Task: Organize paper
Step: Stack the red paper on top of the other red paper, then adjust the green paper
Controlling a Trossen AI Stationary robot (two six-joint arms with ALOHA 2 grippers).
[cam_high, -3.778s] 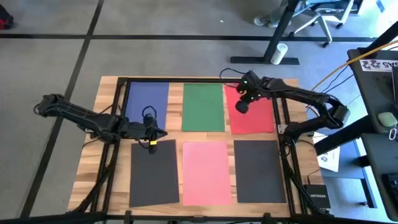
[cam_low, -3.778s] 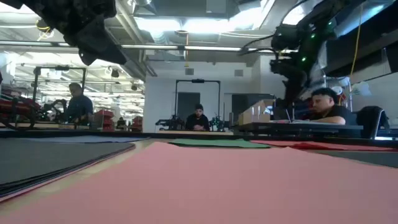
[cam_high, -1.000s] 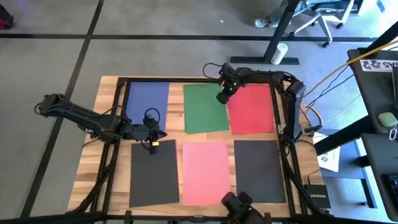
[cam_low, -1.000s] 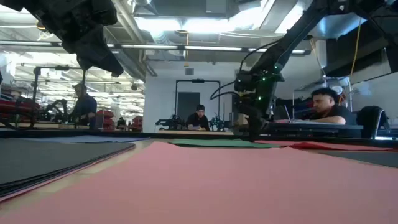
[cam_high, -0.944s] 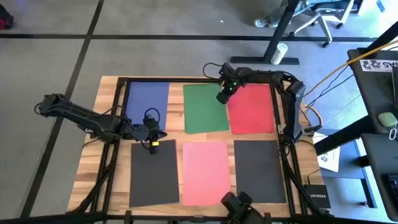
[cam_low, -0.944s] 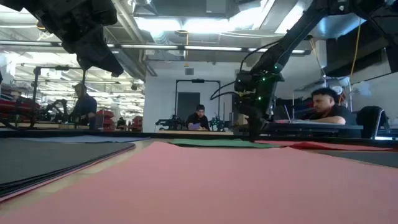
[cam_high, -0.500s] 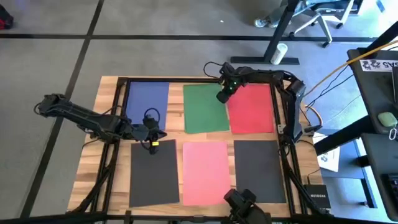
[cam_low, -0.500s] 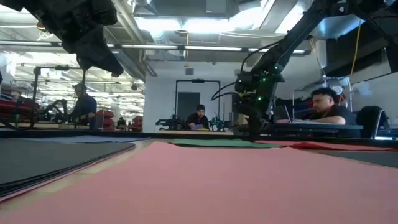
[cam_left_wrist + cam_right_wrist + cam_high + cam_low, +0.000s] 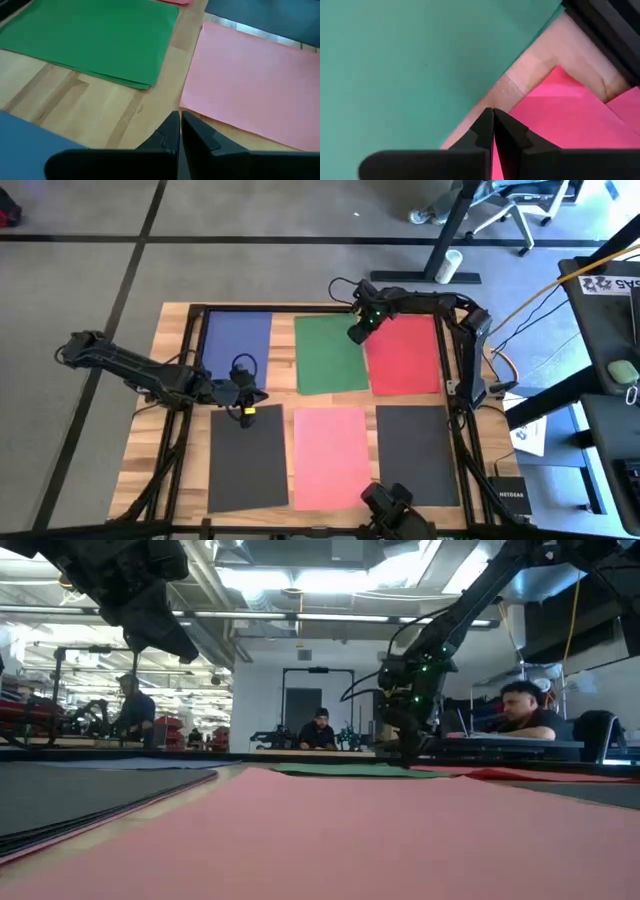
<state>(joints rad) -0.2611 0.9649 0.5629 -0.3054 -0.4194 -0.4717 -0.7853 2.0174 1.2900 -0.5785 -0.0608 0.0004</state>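
Your right gripper point(image 9: 356, 335) sits at about one o'clock on the table point(image 9: 180, 320), fingers pressed together with nothing between them, its tip low over the strip of bare wood between the green sheet point(image 9: 330, 355) and the red sheet point(image 9: 405, 355). The green one lies slightly skewed — its near corner leans toward the red. Your left gripper point(image 9: 247, 414) waits at nine o'clock, jaws likewise closed and empty, over the far corner of the near-left black sheet point(image 9: 248, 460). The blue sheet point(image 9: 237, 345) lies at eleven o'clock, the pink sheet point(image 9: 331, 457) at six, and a second black sheet point(image 9: 417, 454) at five.

The risk, as I judge it, is in nudging the green edge with that closed tip: thin paper may buckle or ride up instead of sliding, or slip under the red. Press too hard and you drag the red's corner too — the right wrist view shows its corner point(image 9: 560, 95) just beside the tip.
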